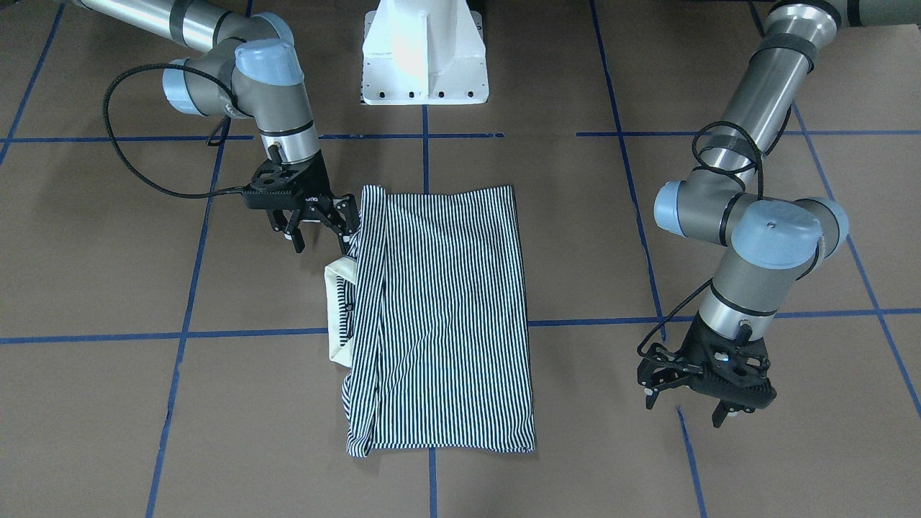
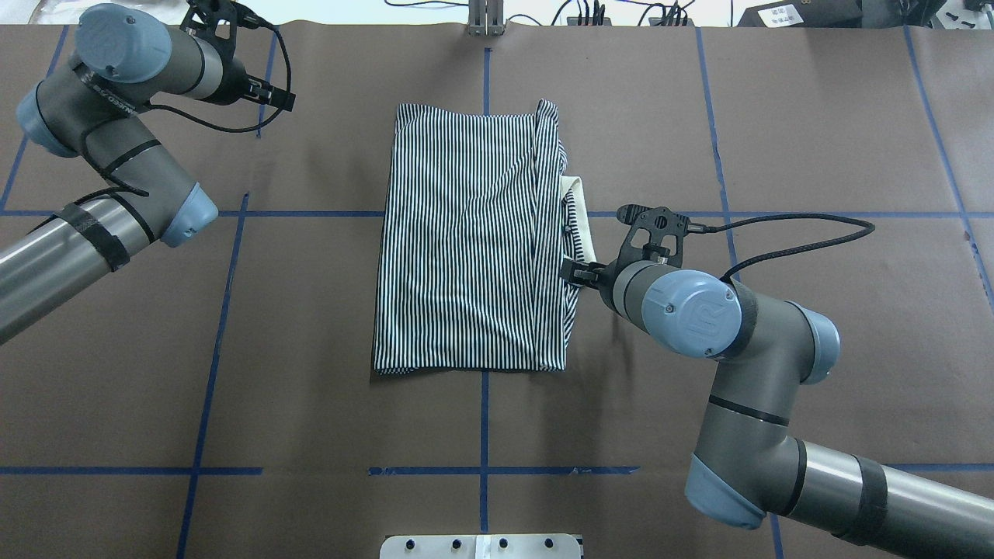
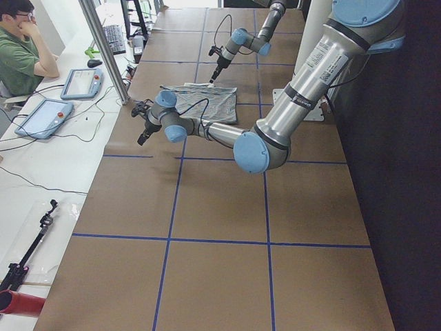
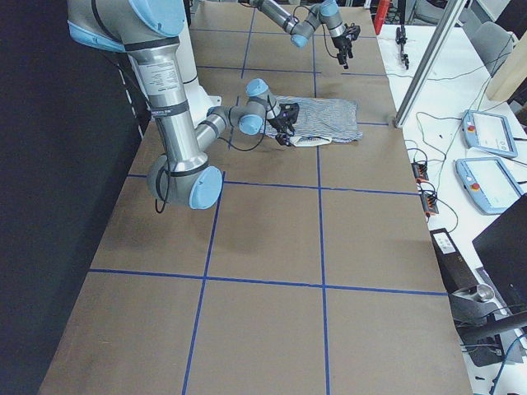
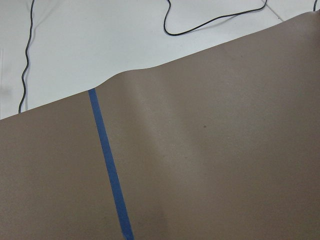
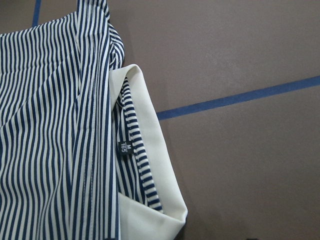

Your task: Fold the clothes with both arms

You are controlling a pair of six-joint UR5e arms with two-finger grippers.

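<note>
At the shirt's collar side, the right gripper (image 1: 324, 241) hangs with its black fingers spread, one at the cloth's edge. The left gripper (image 1: 683, 411), also spread, is over bare table (image 1: 590, 446), well apart. Matte brown paper with blue tape lines (image 1: 252, 334) covers the table. The shirt (image 1: 446, 316) lies mid-table, folded into a rectangle of thin navy-and-white stripes, with its smooth cream collar (image 1: 337, 302) poking out.

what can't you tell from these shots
Whether the right gripper touches the shirt: its wrist covers it in the overhead view, stripes swallow the finger in the front view.
Left gripper: outside the left wrist view, which shows the table paper and a white area with black cable beyond it.
Side views: both grippers too small.
</note>
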